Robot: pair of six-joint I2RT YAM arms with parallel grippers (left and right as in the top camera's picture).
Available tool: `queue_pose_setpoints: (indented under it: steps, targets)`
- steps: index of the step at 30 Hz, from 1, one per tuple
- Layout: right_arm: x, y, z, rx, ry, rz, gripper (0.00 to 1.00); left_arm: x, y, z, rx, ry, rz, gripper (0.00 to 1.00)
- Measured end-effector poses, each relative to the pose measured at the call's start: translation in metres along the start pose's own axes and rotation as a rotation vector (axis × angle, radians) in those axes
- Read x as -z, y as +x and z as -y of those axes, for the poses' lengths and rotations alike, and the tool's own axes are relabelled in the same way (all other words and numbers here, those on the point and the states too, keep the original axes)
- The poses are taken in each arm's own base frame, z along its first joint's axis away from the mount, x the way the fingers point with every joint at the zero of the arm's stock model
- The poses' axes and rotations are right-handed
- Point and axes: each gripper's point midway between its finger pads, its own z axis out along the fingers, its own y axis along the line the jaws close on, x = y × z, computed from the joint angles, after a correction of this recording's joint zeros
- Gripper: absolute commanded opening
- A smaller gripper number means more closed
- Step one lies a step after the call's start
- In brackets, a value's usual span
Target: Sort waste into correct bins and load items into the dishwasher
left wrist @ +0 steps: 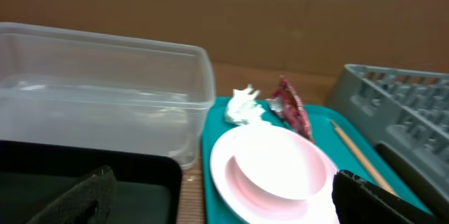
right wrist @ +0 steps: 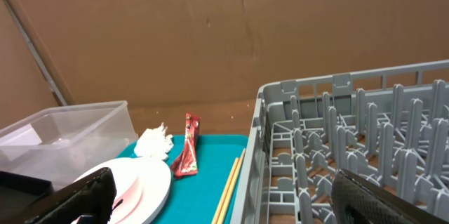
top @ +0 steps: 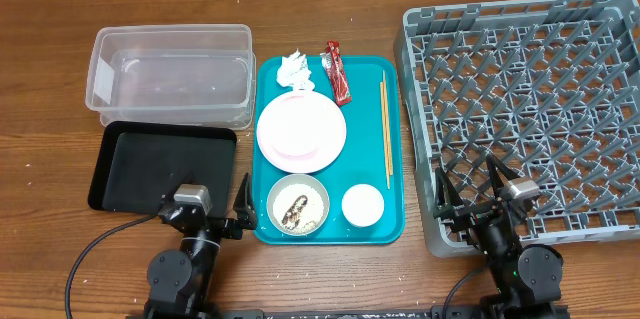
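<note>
This is a robotics lab bench dressed up as a dish-clearing station. A left arm (top: 183, 259) and a right arm (top: 520, 259) stand at the near edge of the wooden worktop (top: 320, 4), and a black cable (top: 92, 252) trails from the left one toward the near-left corner. Plain brown cardboard (right wrist: 210, 34) walls off the far edge. The props are laid out neatly. A teal tray (top: 365, 129) with a plate (top: 300, 131) and bowl (top: 297, 204) sits mid-worktop. A grey rack (top: 530, 79) fills the right side, and a clear tub (top: 170, 69) and black tray (top: 160, 164) lie along the left.
</note>
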Motion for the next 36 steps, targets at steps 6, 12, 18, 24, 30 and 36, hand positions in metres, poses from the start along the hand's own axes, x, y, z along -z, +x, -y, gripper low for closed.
queue_pose_setpoints:
  steps: [6,12,18,24,30,36]
  targets:
    - [0.001,0.012,-0.014,-0.012,-0.086,-0.056,1.0,0.002,0.007,0.025,0.152,0.143,-0.048,1.0]
    - [0.003,0.011,-0.028,-0.122,-0.159,-0.083,1.0,0.007,0.002,0.046,0.256,0.258,-0.067,1.0]
    - [0.016,-0.046,-0.049,-0.173,-0.185,-0.11,1.0,0.026,-0.062,0.064,0.252,0.304,-0.008,1.0]
    - [0.025,-0.078,-0.06,-0.235,-0.105,-0.403,1.0,0.032,-0.107,0.077,0.246,0.235,-0.242,1.0]
    - [0.003,-0.09,-0.06,-0.236,-0.039,-0.682,1.0,0.001,-0.125,0.081,0.29,0.105,-0.646,1.0]
    - [-0.011,-0.079,-0.052,-0.246,0.015,-0.797,1.0,-0.03,-0.112,0.107,0.369,0.21,-0.862,0.93]
